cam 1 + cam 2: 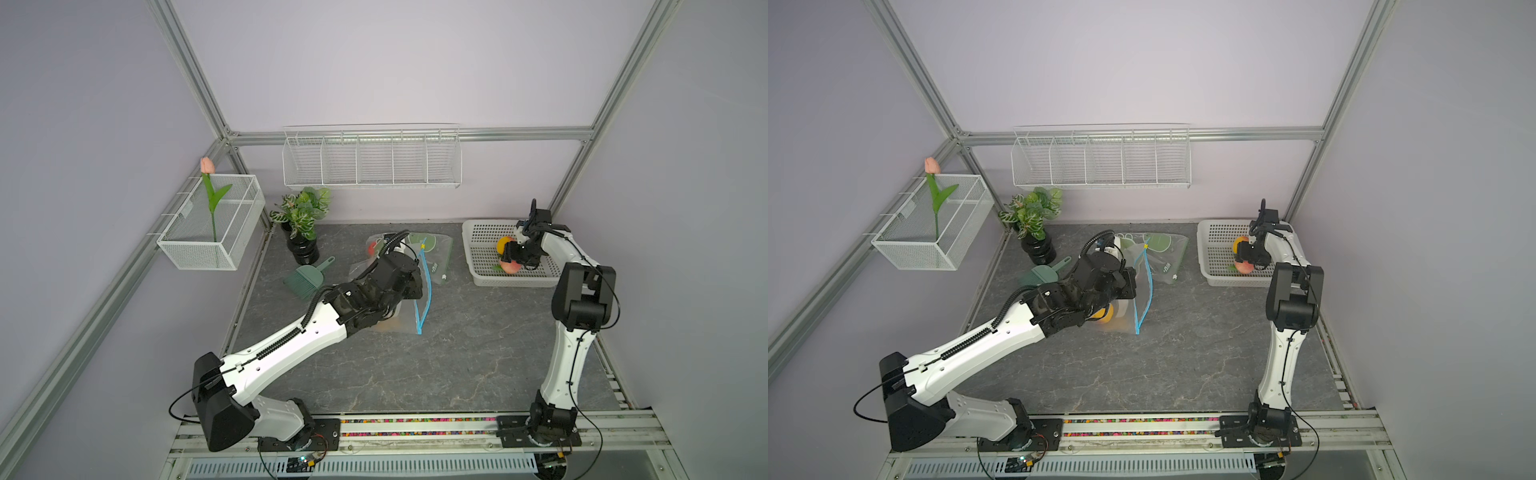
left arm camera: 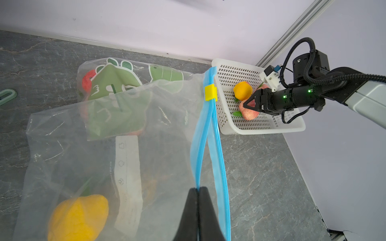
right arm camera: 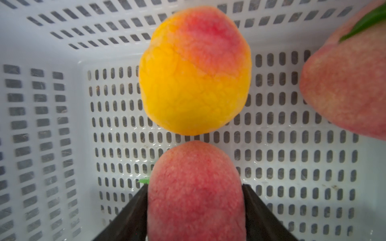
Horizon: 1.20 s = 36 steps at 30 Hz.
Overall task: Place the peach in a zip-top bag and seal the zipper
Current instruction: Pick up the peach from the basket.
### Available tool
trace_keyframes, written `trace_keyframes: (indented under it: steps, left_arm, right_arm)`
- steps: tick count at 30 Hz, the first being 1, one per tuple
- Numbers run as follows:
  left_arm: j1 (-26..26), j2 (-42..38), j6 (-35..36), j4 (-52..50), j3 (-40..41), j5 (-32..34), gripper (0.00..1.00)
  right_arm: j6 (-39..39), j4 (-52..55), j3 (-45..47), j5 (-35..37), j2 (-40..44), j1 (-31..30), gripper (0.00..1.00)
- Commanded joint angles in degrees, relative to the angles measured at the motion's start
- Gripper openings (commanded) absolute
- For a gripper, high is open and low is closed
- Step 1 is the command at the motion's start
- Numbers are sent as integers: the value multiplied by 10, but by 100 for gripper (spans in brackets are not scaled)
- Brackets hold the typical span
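Left claw (image 2: 197, 194), mid-frame in both top views: pinched shut on zipper lip (image 2: 205, 133) of bag (image 2: 158, 129), mouth running up-down. Right claw (image 1: 510, 254), frame right: jaws against both sides of peach (image 3: 195, 187) in basket (image 1: 478, 237). Bag mouth lies left of it.

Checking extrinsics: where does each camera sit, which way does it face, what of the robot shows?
Top views: high above the arm bases, looking down toward the back wall; left arm and right arm show whole.
Left wrist: on the left arm, looking along its shut fingers, pinching the zip-top bag, toward the white basket and right gripper.
Right wrist: on the right arm, looking down into the basket; its fingers press the pink peach.
Shared: every view shows basket and pink peach.
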State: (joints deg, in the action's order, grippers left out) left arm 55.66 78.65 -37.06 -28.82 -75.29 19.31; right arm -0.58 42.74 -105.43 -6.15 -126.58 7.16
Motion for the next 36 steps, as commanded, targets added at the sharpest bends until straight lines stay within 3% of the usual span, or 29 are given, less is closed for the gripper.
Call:
trace_keyframes:
  steps: [1, 13, 20, 29, 36]
  left_arm:
    - [0, -6, 0, -8, 5, 11, 0]
    - [0, -1, 1, -3, 1, 8, 0]
    - [0, 2, -3, 8, 1, 0, 0]
    - [0, 21, -6, 15, -9, -11, 0]
    - [0, 36, -16, 26, -9, -15, 0]
  right_arm:
    - [7, 5, 16, -29, 26, 4, 63]
    - [56, -102, 166, -104, 203, 11, 63]
    - [105, -184, 271, -187, 335, 7, 63]
    - [133, -232, 363, -257, 474, -54, 64]
    - [201, -308, 430, -313, 563, -111, 64]
